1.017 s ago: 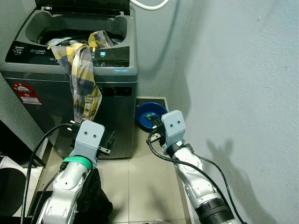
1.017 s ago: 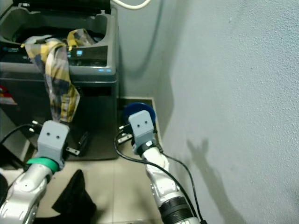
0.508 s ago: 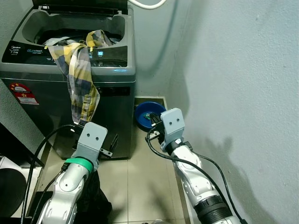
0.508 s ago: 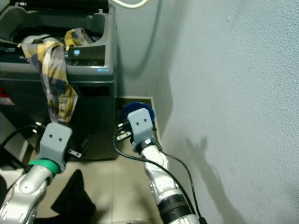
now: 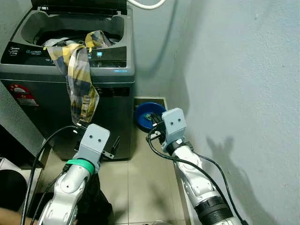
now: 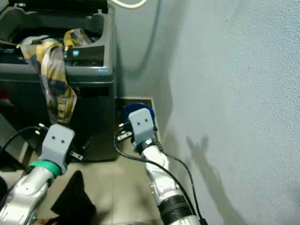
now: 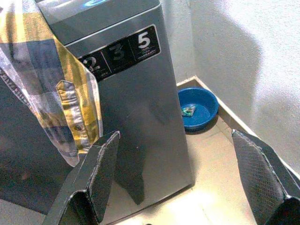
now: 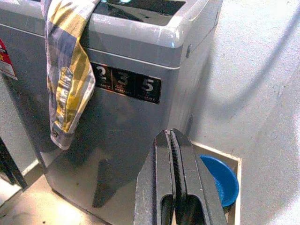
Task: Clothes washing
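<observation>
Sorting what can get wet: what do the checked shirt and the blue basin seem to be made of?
The yellow and grey checked shirt looks like thin woven cotton: soft folds, a stitched buttoned cuff. The round blue basin looks like moulded plastic: an even colour and a smooth, slightly glossy rim.

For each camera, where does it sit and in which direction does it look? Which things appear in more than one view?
Left eye view: on the head, looking forward and down at the washer, the plaid shirt over its rim, both arms.
Right eye view: same head, same scene.
Left wrist view: along the open left gripper toward the washer front and the blue basin.
Right wrist view: along the shut right gripper toward the washer front.
Shared: washer, shirt and basin appear in all views.
</observation>
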`<state>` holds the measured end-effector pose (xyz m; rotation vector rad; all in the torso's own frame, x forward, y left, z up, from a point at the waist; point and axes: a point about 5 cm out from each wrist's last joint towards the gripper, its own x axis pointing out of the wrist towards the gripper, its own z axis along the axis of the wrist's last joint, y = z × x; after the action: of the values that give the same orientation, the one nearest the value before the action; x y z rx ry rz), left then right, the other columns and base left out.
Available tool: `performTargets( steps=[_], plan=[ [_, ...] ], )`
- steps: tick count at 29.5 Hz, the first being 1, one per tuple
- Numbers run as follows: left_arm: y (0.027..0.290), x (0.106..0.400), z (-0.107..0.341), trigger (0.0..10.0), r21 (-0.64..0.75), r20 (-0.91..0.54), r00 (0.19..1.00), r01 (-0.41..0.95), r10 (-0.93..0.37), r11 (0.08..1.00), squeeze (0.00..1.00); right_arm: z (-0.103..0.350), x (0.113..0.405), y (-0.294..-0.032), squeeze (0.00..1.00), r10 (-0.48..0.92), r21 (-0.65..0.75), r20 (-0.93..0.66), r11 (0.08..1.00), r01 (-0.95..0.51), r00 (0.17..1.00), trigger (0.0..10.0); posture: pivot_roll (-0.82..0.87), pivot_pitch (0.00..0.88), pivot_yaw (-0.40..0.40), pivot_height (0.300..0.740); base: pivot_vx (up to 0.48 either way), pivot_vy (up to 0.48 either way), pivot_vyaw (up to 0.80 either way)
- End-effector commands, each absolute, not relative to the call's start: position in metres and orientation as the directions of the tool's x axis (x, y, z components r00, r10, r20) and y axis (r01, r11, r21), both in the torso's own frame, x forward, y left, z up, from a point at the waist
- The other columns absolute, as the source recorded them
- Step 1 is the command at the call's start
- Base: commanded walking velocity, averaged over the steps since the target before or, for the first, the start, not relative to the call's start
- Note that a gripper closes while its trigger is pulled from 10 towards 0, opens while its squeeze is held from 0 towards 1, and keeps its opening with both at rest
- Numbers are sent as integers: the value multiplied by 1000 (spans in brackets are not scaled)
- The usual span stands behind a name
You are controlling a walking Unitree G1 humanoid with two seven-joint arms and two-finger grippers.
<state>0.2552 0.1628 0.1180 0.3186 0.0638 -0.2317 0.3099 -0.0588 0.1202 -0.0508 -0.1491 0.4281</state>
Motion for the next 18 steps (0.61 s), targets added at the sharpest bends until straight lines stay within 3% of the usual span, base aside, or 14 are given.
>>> performTargets(
  steps=[1,18],
  plan=[
    [164,252,113,10000,307,-116,969,243,-218,920,0,119,309,-58,0,420,-85,134,907,-412,897,10000,71,0,-4,728,0,0,0],
    [164,253,112,10000,297,-122,969,244,-217,923,0,118,309,-58,0,415,-85,130,909,-407,900,10000,73,0,-9,728,0,0,0]
  ],
)
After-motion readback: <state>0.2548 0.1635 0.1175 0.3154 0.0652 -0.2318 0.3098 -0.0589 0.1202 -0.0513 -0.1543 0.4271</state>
